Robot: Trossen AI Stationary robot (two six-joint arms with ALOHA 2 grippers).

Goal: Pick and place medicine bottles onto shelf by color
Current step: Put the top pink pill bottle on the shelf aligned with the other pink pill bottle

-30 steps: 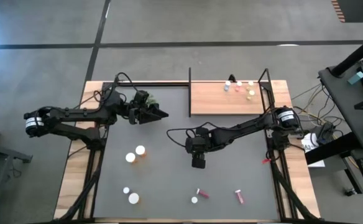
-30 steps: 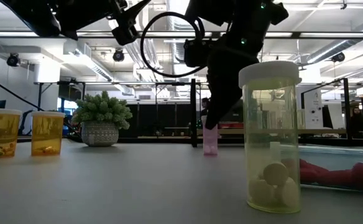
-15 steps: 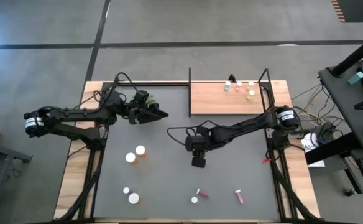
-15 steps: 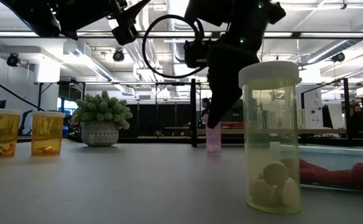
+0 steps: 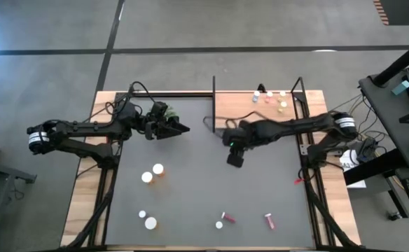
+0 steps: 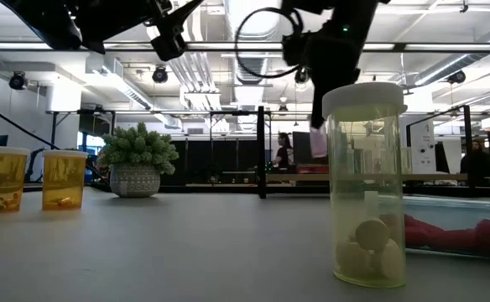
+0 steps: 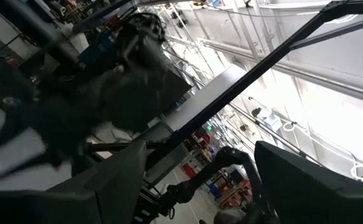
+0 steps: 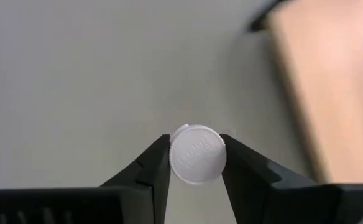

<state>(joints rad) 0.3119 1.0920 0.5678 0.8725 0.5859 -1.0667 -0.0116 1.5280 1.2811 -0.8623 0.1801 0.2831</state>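
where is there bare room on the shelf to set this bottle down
The right gripper holds a white-capped bottle. The shelf is bare across its left and middle board. Its right end is crowded with small vials by the black rods.

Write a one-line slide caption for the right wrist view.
Right gripper shut on white-capped bottle, above the tabletop near the wooden shelf.
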